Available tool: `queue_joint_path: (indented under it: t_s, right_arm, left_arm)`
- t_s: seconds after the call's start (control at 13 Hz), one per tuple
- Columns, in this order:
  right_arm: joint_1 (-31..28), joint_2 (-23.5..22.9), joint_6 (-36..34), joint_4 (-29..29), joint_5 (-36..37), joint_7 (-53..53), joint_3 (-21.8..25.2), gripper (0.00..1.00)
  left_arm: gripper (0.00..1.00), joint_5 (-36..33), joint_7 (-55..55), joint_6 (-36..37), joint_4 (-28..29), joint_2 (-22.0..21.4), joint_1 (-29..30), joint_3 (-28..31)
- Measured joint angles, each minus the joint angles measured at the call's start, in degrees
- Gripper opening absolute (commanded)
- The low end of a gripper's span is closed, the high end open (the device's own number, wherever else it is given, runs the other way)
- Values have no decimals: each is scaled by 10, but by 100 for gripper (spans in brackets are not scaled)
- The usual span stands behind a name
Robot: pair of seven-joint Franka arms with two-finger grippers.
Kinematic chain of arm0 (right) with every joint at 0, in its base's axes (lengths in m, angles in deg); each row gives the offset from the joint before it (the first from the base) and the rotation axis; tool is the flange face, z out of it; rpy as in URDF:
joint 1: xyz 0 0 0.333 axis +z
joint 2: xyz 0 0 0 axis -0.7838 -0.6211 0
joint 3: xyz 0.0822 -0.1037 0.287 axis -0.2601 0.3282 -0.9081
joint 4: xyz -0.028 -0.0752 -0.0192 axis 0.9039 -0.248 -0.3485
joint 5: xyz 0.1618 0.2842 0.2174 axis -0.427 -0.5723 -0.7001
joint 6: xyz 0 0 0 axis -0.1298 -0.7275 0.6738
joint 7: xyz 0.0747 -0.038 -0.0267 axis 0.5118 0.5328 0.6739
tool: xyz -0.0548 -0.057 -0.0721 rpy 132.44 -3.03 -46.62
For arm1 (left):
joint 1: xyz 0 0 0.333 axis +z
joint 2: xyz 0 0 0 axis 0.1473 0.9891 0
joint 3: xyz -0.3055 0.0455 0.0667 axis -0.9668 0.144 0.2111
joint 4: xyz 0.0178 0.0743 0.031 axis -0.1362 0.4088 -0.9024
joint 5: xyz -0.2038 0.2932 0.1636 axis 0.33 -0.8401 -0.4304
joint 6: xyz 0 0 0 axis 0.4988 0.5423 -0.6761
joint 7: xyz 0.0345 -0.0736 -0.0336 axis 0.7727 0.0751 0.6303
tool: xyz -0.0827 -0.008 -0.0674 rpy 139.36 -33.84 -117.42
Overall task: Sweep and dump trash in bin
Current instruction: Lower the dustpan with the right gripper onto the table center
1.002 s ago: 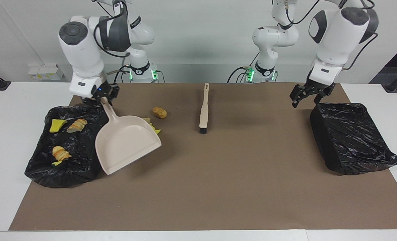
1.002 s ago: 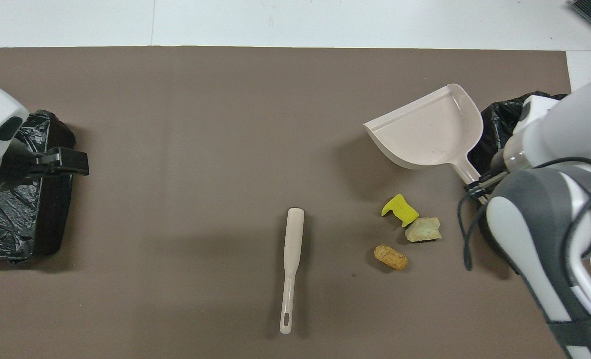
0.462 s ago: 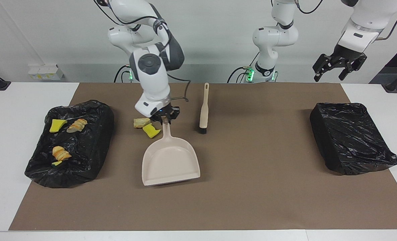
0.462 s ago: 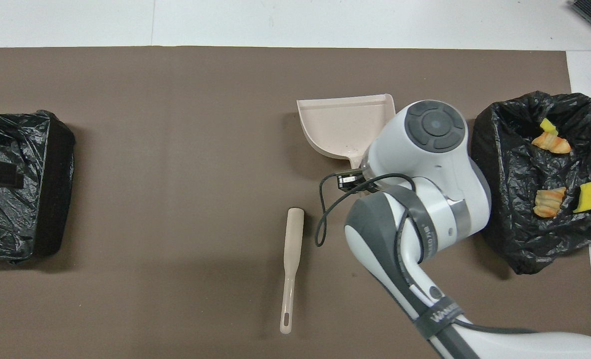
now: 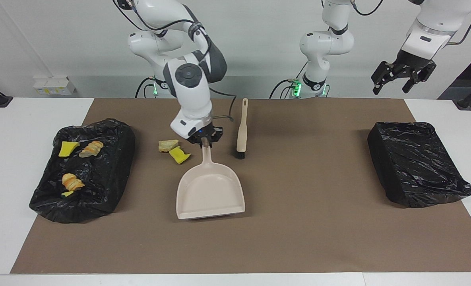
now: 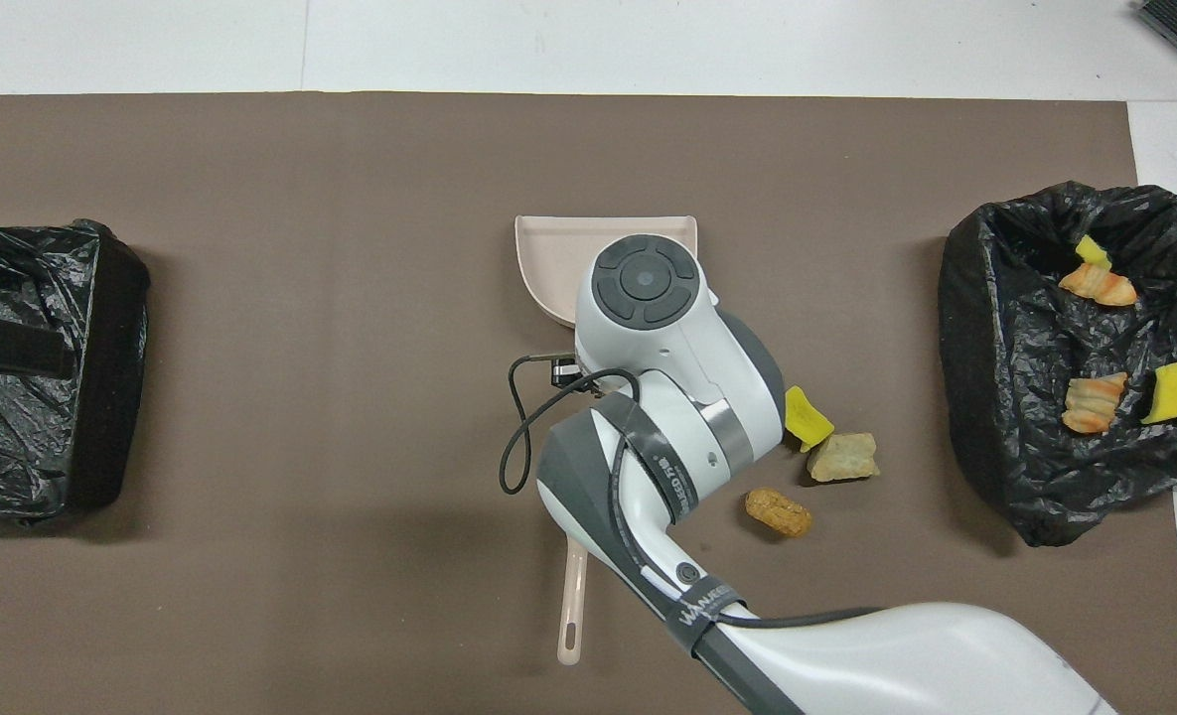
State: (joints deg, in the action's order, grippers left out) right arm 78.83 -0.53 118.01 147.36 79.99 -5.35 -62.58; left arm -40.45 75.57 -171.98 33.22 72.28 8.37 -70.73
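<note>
Beige plastic dustpan (image 5: pixel 210 192) is clamped by its handle in the right end effector (image 5: pixel 206 143). Its long axis runs 12 to 6 o'clock in the overhead view, mouth at 12, while the loose trash (image 6: pixel 843 457) lies on the desk (image 5: pixel 20 119) at about 4 o'clock from that grip, beside the handle and toward the filled bin (image 6: pixel 1005 417), so I judge the right arm the nearer. The left end effector (image 5: pixel 403 77) waits raised over the other bin (image 5: pixel 414 163), fingers apart. The facing view shows the grip but only two scraps, whereas the overhead view hides the grip under the arm yet reveals a third, a brown chunk (image 6: pixel 777 511).
</note>
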Motion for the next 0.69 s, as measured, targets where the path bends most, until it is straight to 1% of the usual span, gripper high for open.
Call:
queue_joint_path:
  t_s: [0.15,0.39,0.46,0.69]
  right_arm:
    - [0,-15,0,-16,2,-1,2,100]
    - [-2,-14,-3,-27,2,-1,5,100]
    - [-3,-8,-15,-29,2,-1,5,100]
    - [-7,24,-89,-28,2,9,5,100]
  left_arm:
    - [100,2,-2,-14,0,0,0,-2]
    - [100,30,-3,-35,2,0,0,-3]
    - [100,32,-4,-36,2,0,0,-3]
    - [100,34,-6,-36,4,0,-2,-3]
